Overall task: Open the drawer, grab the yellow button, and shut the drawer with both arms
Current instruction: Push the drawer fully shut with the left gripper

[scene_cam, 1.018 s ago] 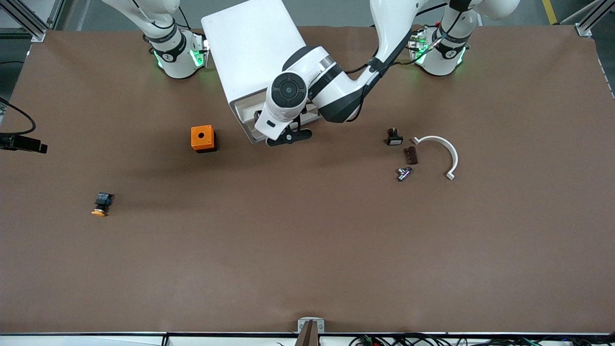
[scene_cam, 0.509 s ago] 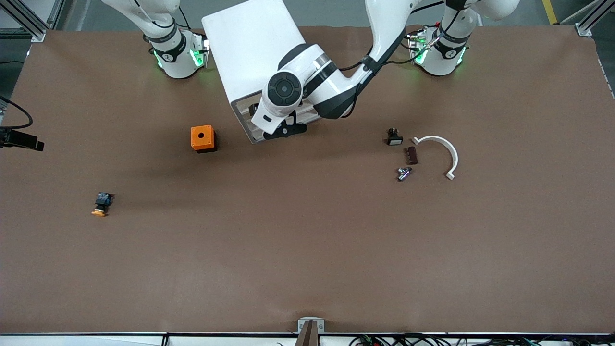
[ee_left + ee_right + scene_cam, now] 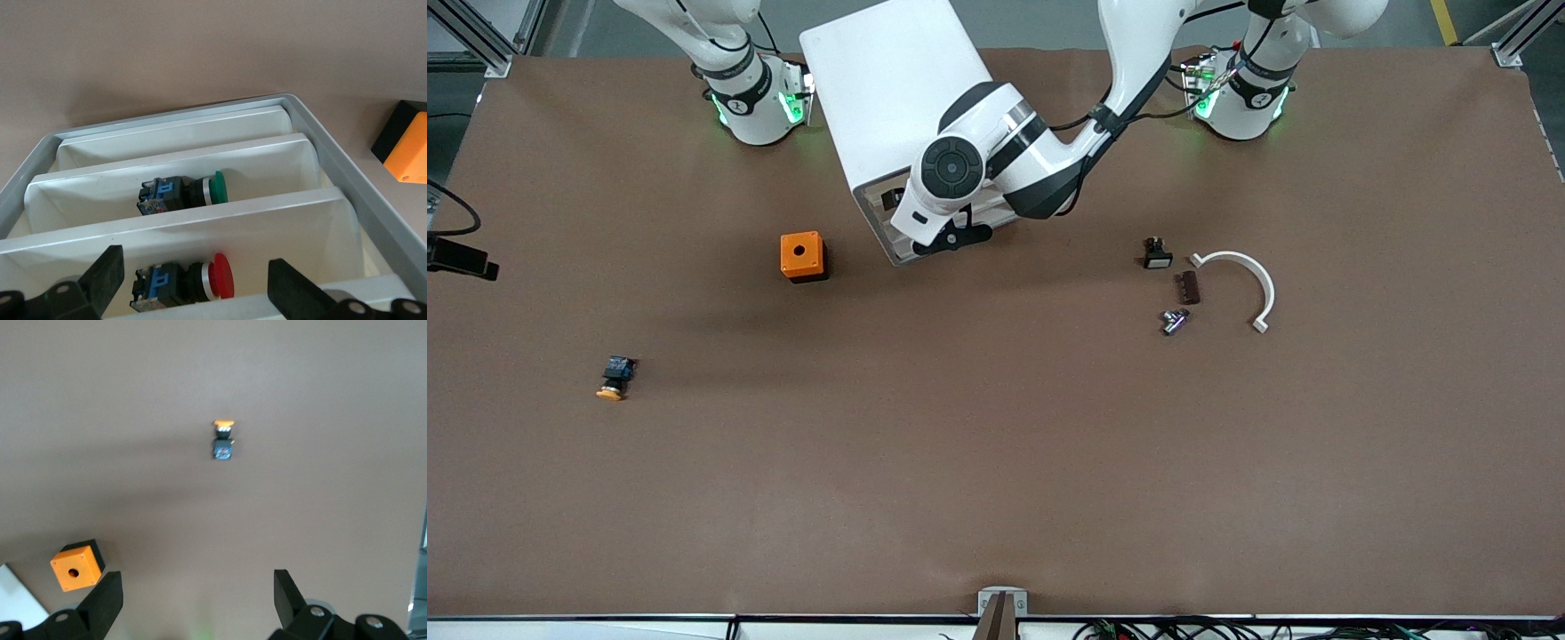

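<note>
We see left gripper [image 3: 190, 283] released at the boxy white cabinet's [image 3: 889, 98] fronts | right gripper [image 3: 193, 597] released, aloft | orange-capped black button [image 3: 612, 377] on brown table [image 3: 996, 462].

Button [image 3: 614, 376] on table [image 3: 996, 462] (well apart from cabinet [image 3: 889, 98])

the drawer [image 3: 200, 230], a shallow white tray at the cabinet's top, lies between the left gripper's [image 3: 190, 283] spread fingers [image 3: 103, 273]. the button [image 3: 223, 440], orange-capped with black body, lies on its side well apart from the right gripper's [image 3: 197, 597] fingertips.
</note>
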